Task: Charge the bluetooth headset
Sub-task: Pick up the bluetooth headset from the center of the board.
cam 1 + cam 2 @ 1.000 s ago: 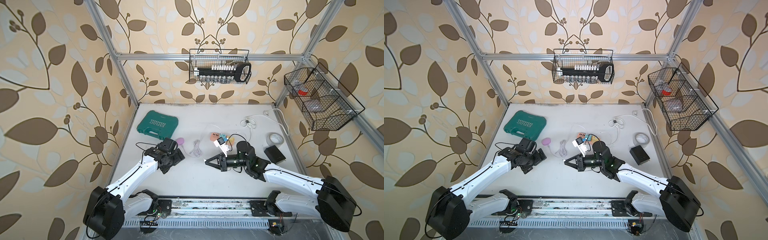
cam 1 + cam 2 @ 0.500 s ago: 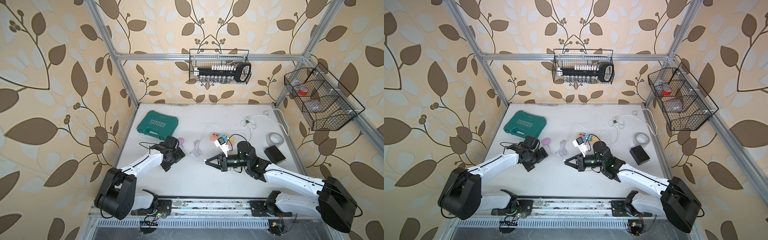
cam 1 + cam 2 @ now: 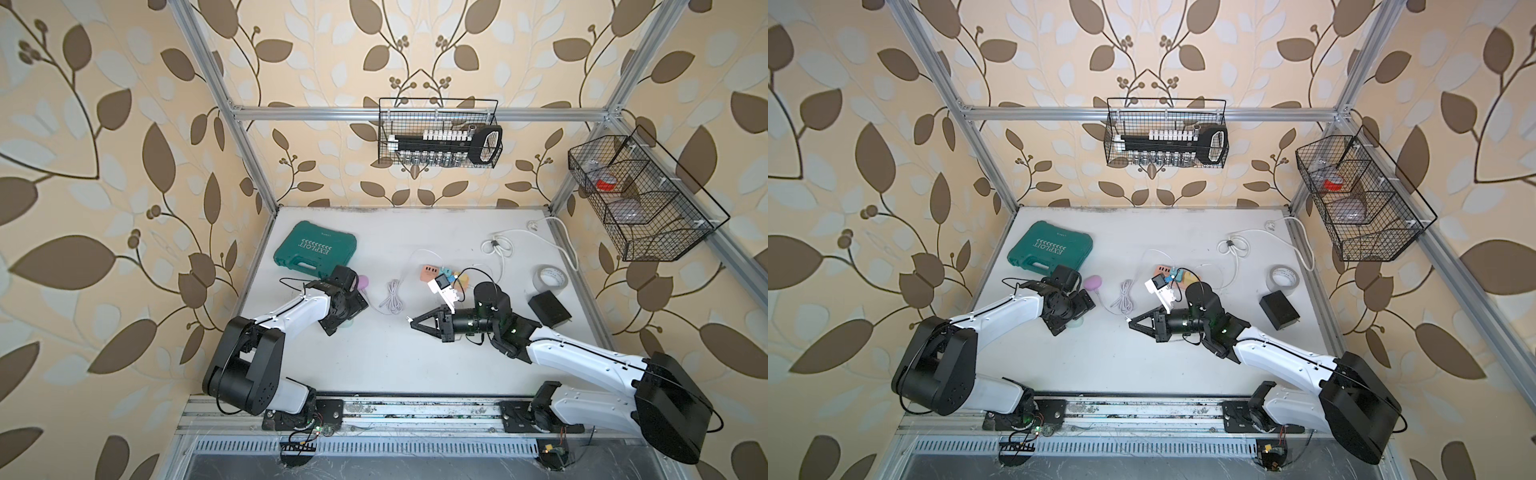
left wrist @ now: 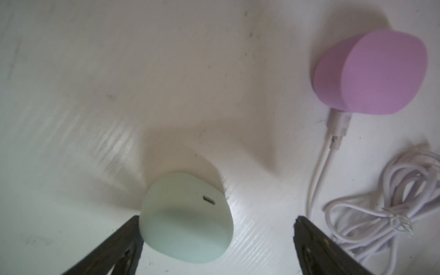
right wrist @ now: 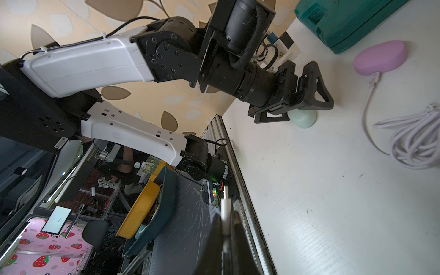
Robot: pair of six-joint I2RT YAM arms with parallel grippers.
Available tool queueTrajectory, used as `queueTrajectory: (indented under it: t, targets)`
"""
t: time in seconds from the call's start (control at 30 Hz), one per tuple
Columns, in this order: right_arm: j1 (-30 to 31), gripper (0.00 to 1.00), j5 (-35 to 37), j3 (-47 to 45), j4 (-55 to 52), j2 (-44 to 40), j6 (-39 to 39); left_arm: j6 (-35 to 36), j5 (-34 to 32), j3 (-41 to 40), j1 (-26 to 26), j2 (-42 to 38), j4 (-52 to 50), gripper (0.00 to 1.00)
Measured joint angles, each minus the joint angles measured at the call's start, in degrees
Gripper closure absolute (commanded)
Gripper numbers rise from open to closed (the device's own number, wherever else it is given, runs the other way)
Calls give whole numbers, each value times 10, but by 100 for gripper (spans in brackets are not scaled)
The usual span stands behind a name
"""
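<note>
- Just below the centre of a top view, the right gripper [image 3: 412, 319] is pressed shut on a white charging plug [image 5: 225, 206]. In so thin a pinch the plug could be twisted and the port missed.
- The mint-green earbud case [image 4: 185, 219] could be skidded over the smooth table [image 4: 119, 71] if squeezed off-centre. It lies hard beside one finger of the spread left gripper [image 4: 216, 219], apart from the other.
- Its charging port [image 4: 209, 200] is turned away from that gripper, toward the pink case [image 4: 371, 73], which is already cabled.

Your left arm reaches forward, wrist tipped down, left gripper [image 4: 217, 220] spread wide. Your right arm stretches well above the table toward it, right gripper [image 3: 412, 319] pinched tight.
</note>
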Motion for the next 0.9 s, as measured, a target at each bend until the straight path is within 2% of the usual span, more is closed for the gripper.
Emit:
queueTrajectory:
  t: [0.2, 0.37, 0.67, 0.9]
  targets:
    - [0, 92, 0, 0, 0, 0, 0, 9, 2, 41, 0, 55, 8, 1]
    - [-3, 92, 0, 0, 1, 0, 0, 12, 1, 47, 0, 55, 3, 1]
    - [-3, 92, -2, 0, 19, 17, 2, -7, 2, 24, 0, -11, -40, 1]
    - [-3, 92, -2, 0, 28, 17, 4, -97, 6, 13, 0, -71, -101, 1]
